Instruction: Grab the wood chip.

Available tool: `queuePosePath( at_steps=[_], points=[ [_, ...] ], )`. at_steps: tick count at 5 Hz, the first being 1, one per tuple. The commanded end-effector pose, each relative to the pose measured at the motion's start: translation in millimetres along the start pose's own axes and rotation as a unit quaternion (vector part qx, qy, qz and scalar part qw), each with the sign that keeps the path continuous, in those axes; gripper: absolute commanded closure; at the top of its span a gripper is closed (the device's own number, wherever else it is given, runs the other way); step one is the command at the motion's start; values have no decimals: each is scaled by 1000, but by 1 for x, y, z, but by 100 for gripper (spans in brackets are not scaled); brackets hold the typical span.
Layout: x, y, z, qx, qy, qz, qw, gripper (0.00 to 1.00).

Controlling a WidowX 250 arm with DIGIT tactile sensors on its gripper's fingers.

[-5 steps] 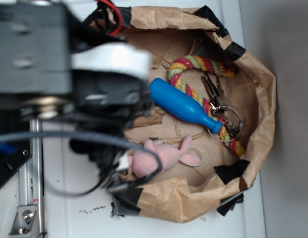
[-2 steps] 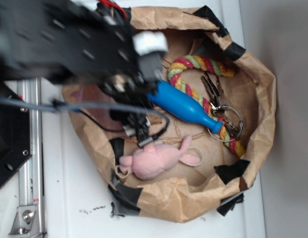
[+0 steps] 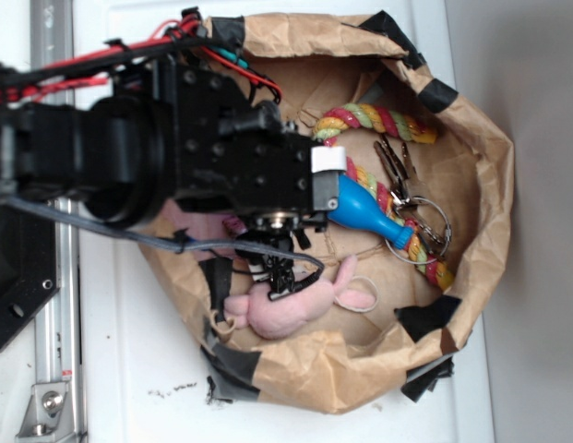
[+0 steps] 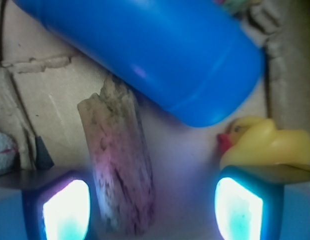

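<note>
Wood chip (image 4: 120,170) btwn open hand (image 4: 152,207) fingers, nearer left.

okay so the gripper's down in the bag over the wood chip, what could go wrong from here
The wood chip sits off-centre, close to one finger of the open gripper, so closing may nudge or tip it rather than pinch it squarely.

Its far end touches or lies under the blue bottle; lifting could drag the bottle or pull the chip loose.

The rubber duck lies just beyond the other finger and might get bumped or caught.
</note>
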State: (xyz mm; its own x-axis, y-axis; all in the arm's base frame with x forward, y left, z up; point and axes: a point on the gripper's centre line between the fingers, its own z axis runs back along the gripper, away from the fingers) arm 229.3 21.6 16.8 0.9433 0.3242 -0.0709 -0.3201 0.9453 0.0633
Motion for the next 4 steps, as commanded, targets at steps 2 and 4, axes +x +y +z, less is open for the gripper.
queuePosePath(
  at_steps=[2,4],
  points=[
    [-16,14,-15,-1,-11,-14,1000,100],
    [-17,18,0,-10,-19,-8,1000,100]
  ],
)
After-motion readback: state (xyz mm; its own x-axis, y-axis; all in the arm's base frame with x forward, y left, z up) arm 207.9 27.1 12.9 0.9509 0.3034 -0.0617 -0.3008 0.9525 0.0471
